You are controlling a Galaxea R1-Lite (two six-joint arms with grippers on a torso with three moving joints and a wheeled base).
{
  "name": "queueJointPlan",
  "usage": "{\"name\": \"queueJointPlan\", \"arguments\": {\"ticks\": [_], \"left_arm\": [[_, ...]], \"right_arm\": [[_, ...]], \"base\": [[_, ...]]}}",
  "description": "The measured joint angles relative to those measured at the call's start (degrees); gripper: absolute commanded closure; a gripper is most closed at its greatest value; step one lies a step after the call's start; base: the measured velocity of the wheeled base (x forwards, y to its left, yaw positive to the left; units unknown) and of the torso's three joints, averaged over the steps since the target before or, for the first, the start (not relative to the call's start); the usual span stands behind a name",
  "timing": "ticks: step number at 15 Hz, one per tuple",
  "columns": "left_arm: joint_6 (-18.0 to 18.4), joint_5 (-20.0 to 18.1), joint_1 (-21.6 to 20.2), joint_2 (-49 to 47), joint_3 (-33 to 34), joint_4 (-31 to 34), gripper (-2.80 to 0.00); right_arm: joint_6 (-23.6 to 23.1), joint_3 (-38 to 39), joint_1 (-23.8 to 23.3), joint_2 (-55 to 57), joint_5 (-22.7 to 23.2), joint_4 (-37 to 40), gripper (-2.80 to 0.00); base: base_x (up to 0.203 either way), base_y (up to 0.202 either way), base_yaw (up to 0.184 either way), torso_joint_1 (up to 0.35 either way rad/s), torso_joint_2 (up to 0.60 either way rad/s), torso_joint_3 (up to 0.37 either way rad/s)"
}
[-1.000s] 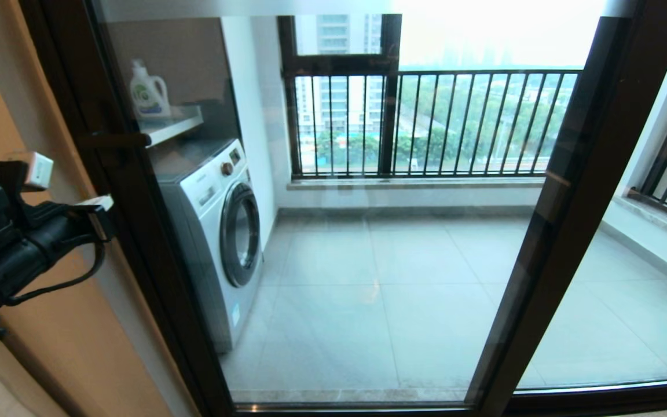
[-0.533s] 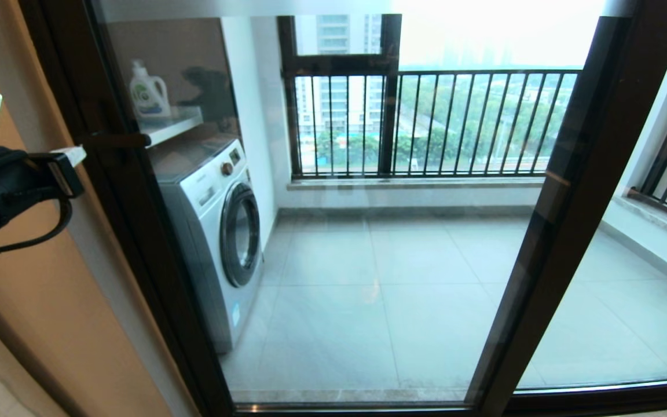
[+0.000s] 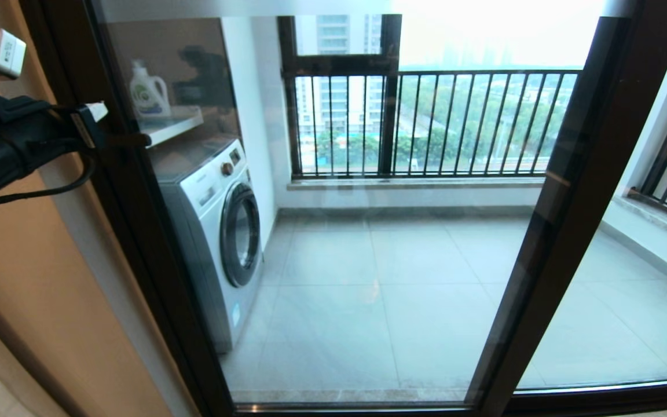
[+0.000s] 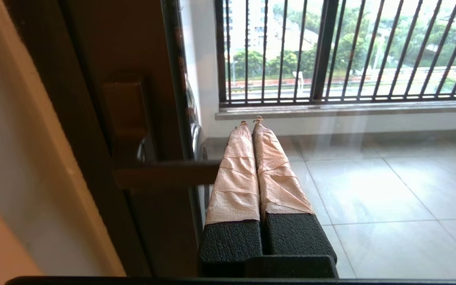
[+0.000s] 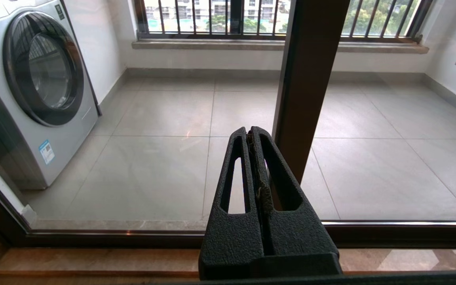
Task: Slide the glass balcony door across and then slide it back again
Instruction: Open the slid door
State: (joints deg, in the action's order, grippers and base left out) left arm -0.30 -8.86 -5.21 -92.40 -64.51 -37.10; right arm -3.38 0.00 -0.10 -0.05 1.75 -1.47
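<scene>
Left arm (image 3: 9, 145) is all black with a loose black cable (image 3: 38, 191) looping under it and a small white box (image 3: 6, 53) on top. Left gripper (image 4: 251, 122) fingers (image 4: 236, 174) are wrapped in creased peach tape; right gripper (image 5: 250, 132) fingers (image 5: 234, 178) are bare pebbled black plastic with long slots.

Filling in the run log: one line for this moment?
left gripper: shut, at door handle, not gripping | right gripper: shut, idle, low | glass balcony door: closed against left jamb
</scene>
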Motion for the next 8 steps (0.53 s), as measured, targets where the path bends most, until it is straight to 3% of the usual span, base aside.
{"name": "queueJointPlan", "arguments": {"ticks": [8], "left_arm": [[0.6,1.9,-0.5,-14.3,-9.3,-0.7,0.00]], "right_arm": [[0.0,0.0,0.0,0.0,0.0,0.0,0.00]], "base": [[0.000,0.000,0.000,0.000,0.00,0.000]]}}
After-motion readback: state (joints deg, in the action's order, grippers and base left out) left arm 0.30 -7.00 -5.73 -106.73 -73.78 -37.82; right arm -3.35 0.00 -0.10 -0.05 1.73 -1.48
